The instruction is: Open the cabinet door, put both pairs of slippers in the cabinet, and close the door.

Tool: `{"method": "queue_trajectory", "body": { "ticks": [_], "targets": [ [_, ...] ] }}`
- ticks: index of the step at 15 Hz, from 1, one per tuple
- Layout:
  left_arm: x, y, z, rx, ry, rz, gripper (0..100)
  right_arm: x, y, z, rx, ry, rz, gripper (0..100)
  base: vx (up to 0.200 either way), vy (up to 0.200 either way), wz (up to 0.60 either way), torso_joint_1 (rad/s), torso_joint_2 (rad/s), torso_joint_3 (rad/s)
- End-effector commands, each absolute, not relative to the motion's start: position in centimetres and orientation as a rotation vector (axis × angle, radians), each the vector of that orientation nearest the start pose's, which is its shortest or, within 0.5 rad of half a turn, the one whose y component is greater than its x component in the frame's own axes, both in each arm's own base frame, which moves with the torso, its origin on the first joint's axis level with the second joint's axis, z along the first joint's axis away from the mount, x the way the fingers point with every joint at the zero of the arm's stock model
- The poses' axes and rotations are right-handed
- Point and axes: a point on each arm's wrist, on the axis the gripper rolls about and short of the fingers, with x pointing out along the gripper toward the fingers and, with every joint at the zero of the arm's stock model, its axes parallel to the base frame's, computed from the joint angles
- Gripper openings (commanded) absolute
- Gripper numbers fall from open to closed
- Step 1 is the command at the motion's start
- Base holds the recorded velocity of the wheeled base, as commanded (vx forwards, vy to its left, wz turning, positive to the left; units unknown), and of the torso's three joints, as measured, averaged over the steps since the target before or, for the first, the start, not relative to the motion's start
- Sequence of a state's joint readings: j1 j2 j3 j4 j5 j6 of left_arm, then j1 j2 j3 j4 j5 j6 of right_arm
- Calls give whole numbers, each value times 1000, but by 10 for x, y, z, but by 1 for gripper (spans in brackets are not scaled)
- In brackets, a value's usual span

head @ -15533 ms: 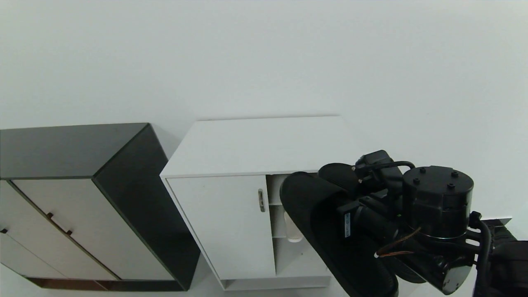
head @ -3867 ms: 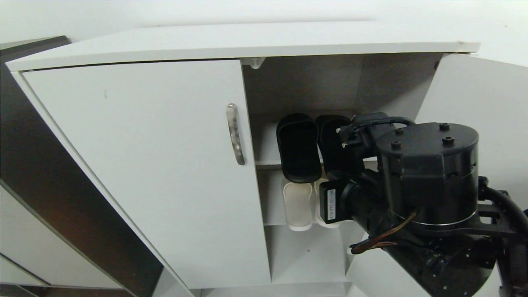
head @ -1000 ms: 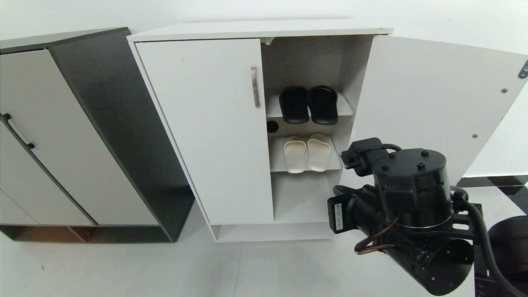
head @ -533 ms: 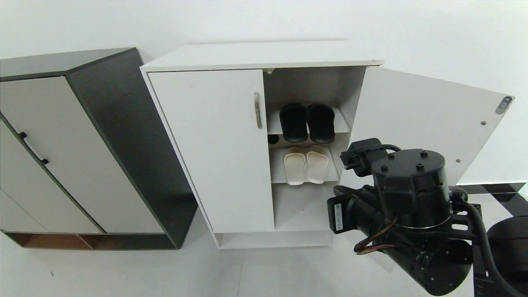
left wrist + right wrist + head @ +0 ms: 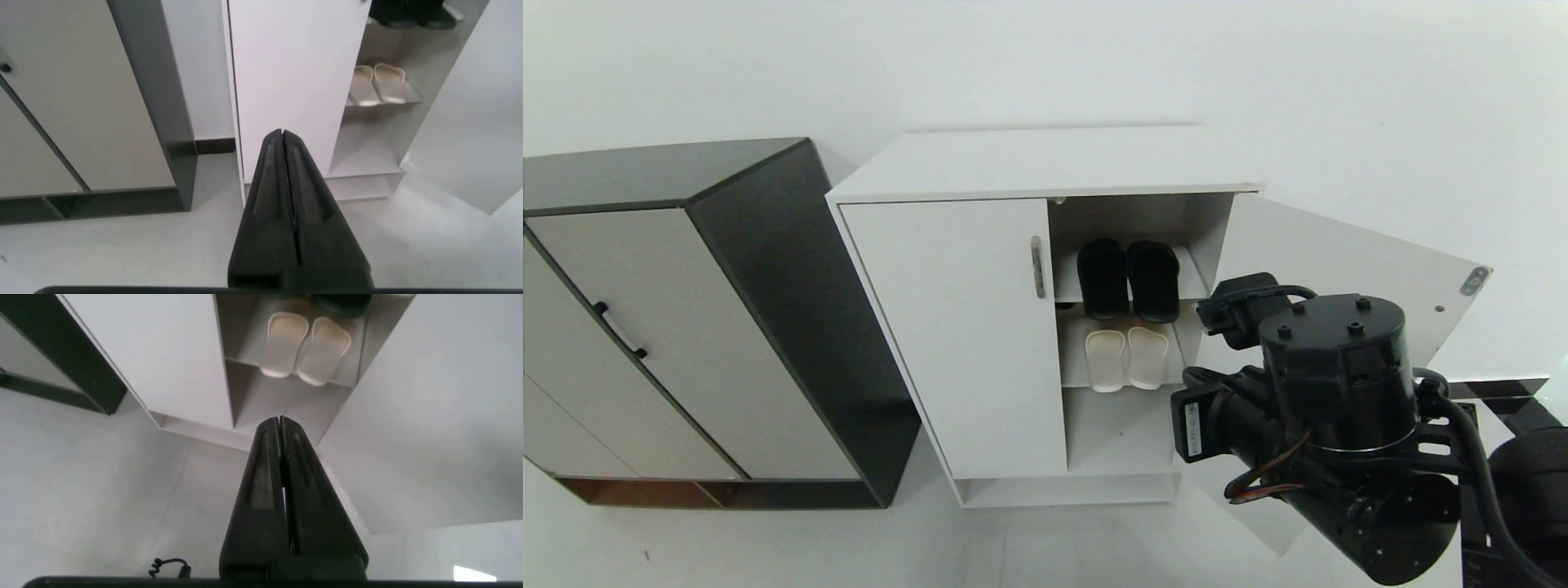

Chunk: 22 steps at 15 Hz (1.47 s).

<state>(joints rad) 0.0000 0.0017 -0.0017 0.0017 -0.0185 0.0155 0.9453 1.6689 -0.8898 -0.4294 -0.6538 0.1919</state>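
Slippers are stowed: black pair high inside the cabinet, white pair one level beneath. Its right door stands wide open, so closing remains. Before the cabinet, left claw and right claw are pressed together, empty.

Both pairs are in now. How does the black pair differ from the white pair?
Colour: the black slippers are black, the white slippers cream-white. Shelf: the black slippers lie on the upper shelf, the white slippers on the shelf below. Shared: each pair lies side by side, soles down, in the open side of the cabinet.
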Motion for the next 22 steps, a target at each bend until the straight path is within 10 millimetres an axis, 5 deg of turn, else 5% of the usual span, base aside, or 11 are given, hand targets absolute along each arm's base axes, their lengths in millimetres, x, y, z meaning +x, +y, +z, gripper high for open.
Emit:
{"method": "queue_trajectory", "body": {
  "ticks": [1,15,22],
  "targets": [
    [-23,0,76,15,1,-18,0,186,234,196,-61,270,262,0,0,0,0,168,-491,-310],
    [-23,0,76,15,3,-18,0,185,230,193,-66,277,259,0,0,0,0,219,-530,-313],
    [-23,0,76,15,3,-18,0,186,231,193,-63,274,266,0,0,0,0,40,-92,-53]
  ]
}}
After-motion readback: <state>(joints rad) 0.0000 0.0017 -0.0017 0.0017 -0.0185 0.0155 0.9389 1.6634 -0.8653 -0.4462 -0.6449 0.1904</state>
